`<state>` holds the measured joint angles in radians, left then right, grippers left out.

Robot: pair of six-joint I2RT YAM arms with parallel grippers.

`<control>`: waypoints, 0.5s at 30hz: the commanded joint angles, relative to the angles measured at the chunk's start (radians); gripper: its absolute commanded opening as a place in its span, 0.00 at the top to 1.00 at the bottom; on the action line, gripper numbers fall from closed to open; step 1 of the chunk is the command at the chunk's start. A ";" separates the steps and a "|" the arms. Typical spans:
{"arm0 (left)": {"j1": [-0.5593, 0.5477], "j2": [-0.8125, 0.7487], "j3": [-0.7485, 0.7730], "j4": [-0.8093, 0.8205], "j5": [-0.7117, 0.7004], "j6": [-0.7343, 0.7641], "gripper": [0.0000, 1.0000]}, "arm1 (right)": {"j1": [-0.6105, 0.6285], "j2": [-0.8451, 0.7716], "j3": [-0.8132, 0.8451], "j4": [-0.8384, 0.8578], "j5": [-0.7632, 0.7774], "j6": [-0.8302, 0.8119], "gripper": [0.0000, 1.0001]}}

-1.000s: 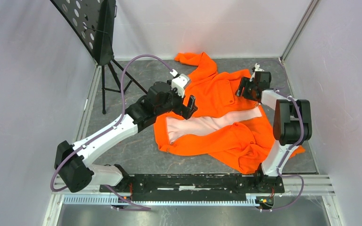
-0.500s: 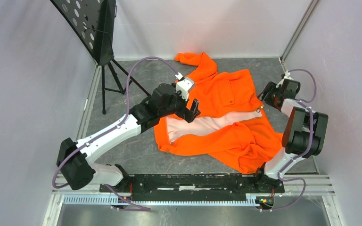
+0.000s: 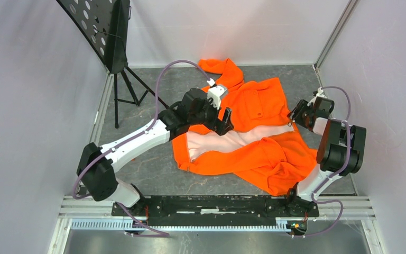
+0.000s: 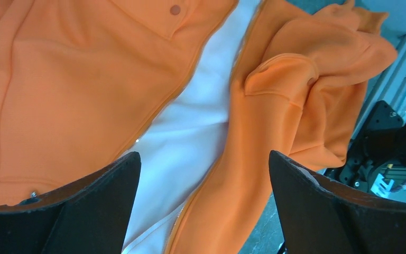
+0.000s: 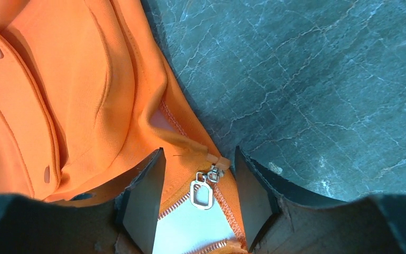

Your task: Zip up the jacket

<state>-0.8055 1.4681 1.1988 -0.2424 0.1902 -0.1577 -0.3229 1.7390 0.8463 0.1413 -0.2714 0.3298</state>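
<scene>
Right gripper (image 5: 198,163): jaws apart but narrowing, straddling the zipper pull (image 5: 202,193) at the hem corner, nothing pinched yet. In the last second it swung off the far edge of the jacket (image 3: 254,106) and out to this corner, so I read this as lining up the slider grab. Left gripper (image 4: 203,159): wide open, empty, hovering over the pale lining (image 4: 190,132), nudged slightly right. The jacket lies spread mid-table, front fully unzipped, one sleeve toward the back wall. Dark stone-look table (image 3: 148,169), grey enclosure walls (image 3: 31,116), black perforated stand (image 3: 111,37) on a tripod back left.
</scene>
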 commanded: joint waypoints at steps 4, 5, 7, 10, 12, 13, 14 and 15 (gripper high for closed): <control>-0.004 0.079 0.120 0.011 0.115 -0.118 0.07 | -0.003 -0.018 0.009 0.060 -0.023 0.000 0.53; -0.004 0.085 0.126 0.012 0.122 -0.129 0.08 | -0.003 -0.018 0.011 0.058 -0.028 -0.002 0.57; -0.004 0.094 0.134 0.020 0.134 -0.152 0.09 | -0.001 -0.025 0.005 0.066 -0.034 0.003 0.65; -0.004 0.098 0.134 0.046 0.152 -0.183 0.09 | 0.006 -0.046 -0.002 0.065 -0.049 0.019 0.72; -0.004 0.107 0.138 0.065 0.164 -0.194 0.09 | 0.016 -0.067 -0.001 0.039 -0.051 0.025 0.79; -0.004 0.115 0.142 0.080 0.171 -0.198 0.09 | 0.023 -0.082 -0.002 0.030 -0.057 0.031 0.81; -0.004 0.126 0.148 0.097 0.181 -0.202 0.09 | 0.032 -0.094 -0.003 0.021 -0.065 0.040 0.84; -0.004 0.139 0.155 0.118 0.190 -0.207 0.09 | 0.043 -0.112 -0.001 0.009 -0.079 0.046 0.88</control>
<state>-0.8055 1.5688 1.2957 -0.2249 0.3202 -0.3027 -0.3145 1.7123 0.8410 0.1600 -0.2981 0.3492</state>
